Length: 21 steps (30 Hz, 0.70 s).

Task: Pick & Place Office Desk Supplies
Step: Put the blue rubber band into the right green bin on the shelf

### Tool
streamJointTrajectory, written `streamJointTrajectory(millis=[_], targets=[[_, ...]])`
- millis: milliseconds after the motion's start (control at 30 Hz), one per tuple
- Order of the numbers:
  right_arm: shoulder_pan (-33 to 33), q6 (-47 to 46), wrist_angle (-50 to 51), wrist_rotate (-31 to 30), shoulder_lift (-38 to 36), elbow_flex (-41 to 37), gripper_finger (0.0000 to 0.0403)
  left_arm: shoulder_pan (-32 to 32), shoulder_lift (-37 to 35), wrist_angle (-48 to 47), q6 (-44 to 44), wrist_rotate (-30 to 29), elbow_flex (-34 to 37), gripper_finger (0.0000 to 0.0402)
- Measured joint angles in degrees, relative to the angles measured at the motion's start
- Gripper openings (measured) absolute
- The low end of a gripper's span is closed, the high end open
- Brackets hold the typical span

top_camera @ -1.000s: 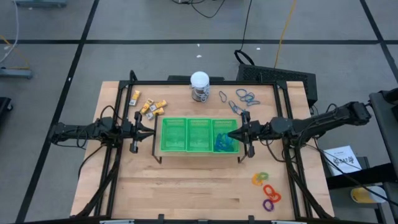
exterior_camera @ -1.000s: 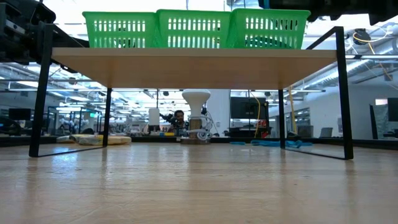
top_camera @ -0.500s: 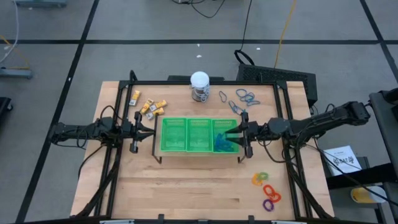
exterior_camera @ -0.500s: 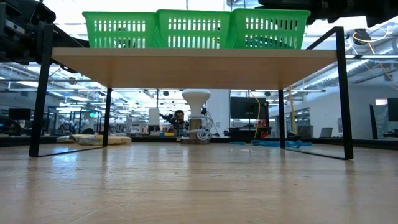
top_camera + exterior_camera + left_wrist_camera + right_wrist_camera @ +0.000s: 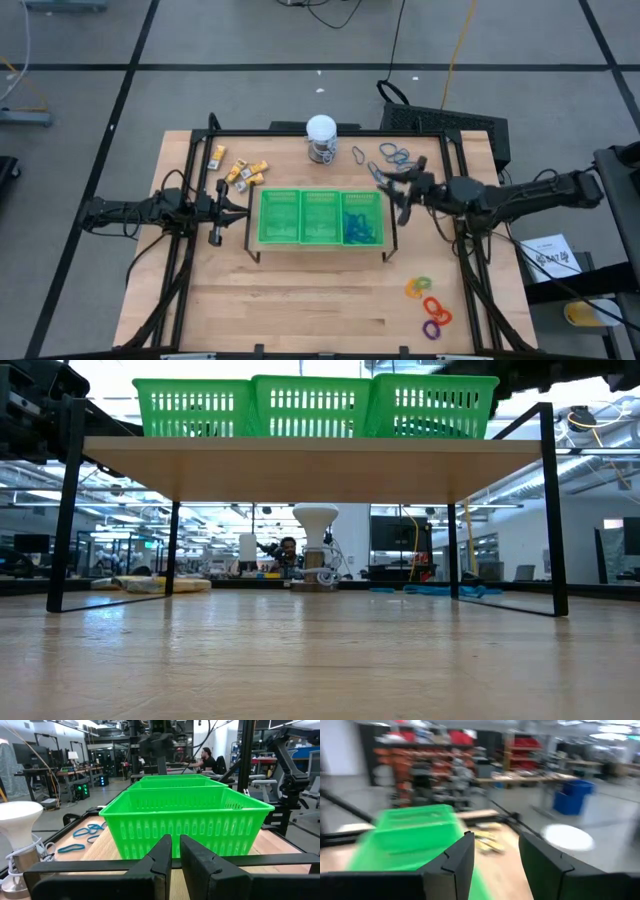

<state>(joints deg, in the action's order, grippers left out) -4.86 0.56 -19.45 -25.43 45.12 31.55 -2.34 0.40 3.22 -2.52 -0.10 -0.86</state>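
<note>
A green three-compartment tray (image 5: 320, 216) stands on a raised wooden shelf; blue loops (image 5: 360, 226) lie in its right compartment. More blue and grey loops (image 5: 395, 154) lie on the table at the far right. Yellow-and-white pieces (image 5: 240, 171) lie at the far left, and orange, purple and green rings (image 5: 428, 305) lie near right. My left gripper (image 5: 240, 210) is shut, level with the tray's left end (image 5: 185, 820). My right gripper (image 5: 392, 188) hangs open with nothing between its fingers, just off the tray's far right corner.
A white-topped round jar (image 5: 320, 138) stands at the far edge behind the tray. The shelf's black frame legs (image 5: 552, 510) stand around the tray. Bare wood lies in front of the shelf, toward the near edge.
My right gripper has opened over the tray's right compartment. It has then drawn back toward the table's right and far edges and turned. The blue loops stay in the compartment.
</note>
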Motion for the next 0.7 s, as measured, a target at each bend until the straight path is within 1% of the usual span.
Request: streamJointTrajectory(millis=[133,233,367,567,700], targets=[[6.75,-5.25,11.53,-3.53,-3.70,0.00,0.0145,0.02,0.00,0.00,0.00,0.00,0.00,0.0045],[11.67,-9.71,19.38,-6.06,-4.63,0.00,0.0144,0.01,0.01,0.00,0.00,0.00,0.00,0.0044],[16.37,-13.78,27.01,-6.28,-4.05,-0.10,0.0144,-0.01,0.00,0.00,0.00,0.00,0.00,0.0045],[18.36,-19.53,28.66,-6.08,-3.23,-4.92,0.0143,0.01,0.00,0.00,0.00,0.00,0.00,0.0045],[18.36,-26.46,28.58,-5.83,-3.18,-9.74,0.0140,-0.01,0.02,0.00,0.00,0.00,0.00,0.0045]])
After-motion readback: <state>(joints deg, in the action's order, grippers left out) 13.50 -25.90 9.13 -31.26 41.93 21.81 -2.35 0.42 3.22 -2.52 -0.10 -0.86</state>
